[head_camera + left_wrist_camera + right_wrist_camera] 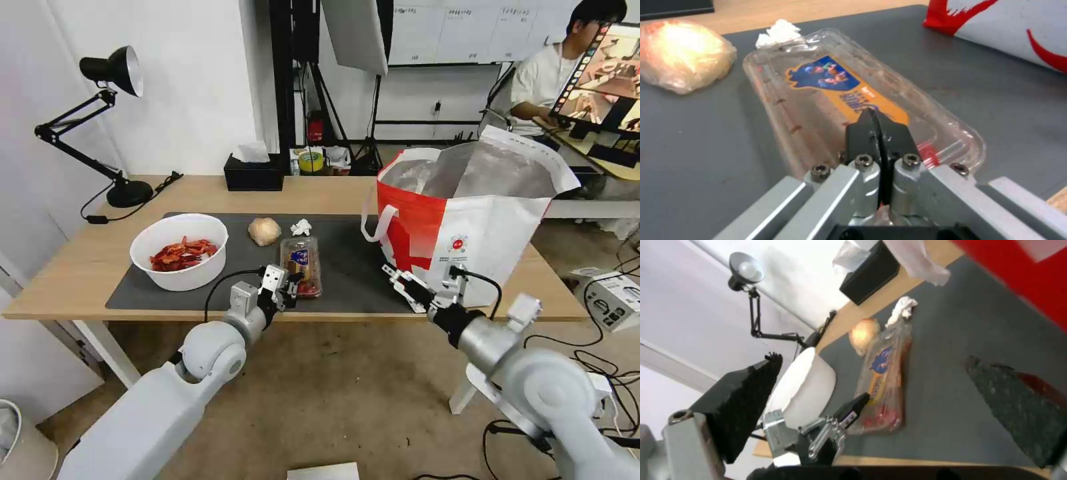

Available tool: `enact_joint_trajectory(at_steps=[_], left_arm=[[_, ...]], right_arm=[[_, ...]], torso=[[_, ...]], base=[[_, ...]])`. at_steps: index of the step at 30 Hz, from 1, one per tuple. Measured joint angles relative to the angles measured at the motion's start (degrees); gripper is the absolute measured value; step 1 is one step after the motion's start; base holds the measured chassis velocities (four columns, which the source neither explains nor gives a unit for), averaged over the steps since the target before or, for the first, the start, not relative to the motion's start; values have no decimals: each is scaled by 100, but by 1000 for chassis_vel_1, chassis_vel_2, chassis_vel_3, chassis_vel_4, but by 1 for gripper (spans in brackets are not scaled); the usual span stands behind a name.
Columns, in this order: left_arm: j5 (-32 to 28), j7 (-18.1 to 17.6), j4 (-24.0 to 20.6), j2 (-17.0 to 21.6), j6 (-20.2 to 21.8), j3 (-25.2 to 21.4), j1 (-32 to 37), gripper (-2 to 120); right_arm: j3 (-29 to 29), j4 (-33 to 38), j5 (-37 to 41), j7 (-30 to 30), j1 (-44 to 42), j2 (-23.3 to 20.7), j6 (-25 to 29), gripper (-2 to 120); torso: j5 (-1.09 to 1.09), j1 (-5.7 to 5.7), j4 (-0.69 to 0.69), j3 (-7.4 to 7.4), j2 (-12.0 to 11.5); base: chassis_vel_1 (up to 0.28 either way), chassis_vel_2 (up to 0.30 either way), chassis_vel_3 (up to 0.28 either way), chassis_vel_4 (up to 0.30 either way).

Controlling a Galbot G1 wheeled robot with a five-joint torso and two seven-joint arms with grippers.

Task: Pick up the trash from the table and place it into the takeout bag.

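The left gripper [880,126] was low over the near end of the clear tray [818,100], and its two black fingers [862,133] were pressed together with nothing between them. It looked like it was just touching the lid, but I could not tell for sure. The tray lay flat on the grey mat [353,267], with the tissue ball [301,227] touching its far end and the lumpy ball [265,231] just beside that. The bowl [179,251] of red shells sat on the mat too, on the other side of the tray from the bag [467,220]. The bag stood open on the mat.

The right gripper [398,281] was moving near the bag, on the tray's side, with its fingers spread apart and holding nothing.

I think the step was reaching for the tray, the first piece of trash. All four pieces were on the table [87,267], so the job had hardly begun. Next the fingers would need to open and close on the tray's edge.

The left wrist view showed the shut fingers and the tray's blue and orange label. The head view showed the bag's silver inside. The right wrist view showed the left gripper from the side, at the tray's end.
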Motion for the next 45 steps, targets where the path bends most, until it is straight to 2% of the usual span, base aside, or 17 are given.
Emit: enact_joint_trajectory(at_steps=[6,16,22,30,45], left_arm=[[-68,-65,0,-2,0,-23,-19,0],[-77,-70,47,-133,-5,-12,21,0],[-89,-77,48,-174,-9,-10,27,0],[-114,-73,78,-95,-10,-27,-4,0],[-151,-77,40,-95,-25,-29,0,0]], right_arm=[[-586,-508,71,293,763,199,-18,100],[-1141,-1212,67,492,1424,427,-32,100],[-1513,-1642,76,853,1984,695,-114,100],[-1829,-2103,20,1257,2456,1075,-307,100],[-2100,-2779,-30,1421,3066,1411,-563,100]], torso=[[-1,0,1,0,0],[0,0,0,0,0],[0,0,0,0,0],[0,0,0,0,0],[0,0,0,-1,0]], base=[[0,0,0,0],[0,0,0,0],[0,0,0,0],[0,0,0,0],[0,0,0,0]])
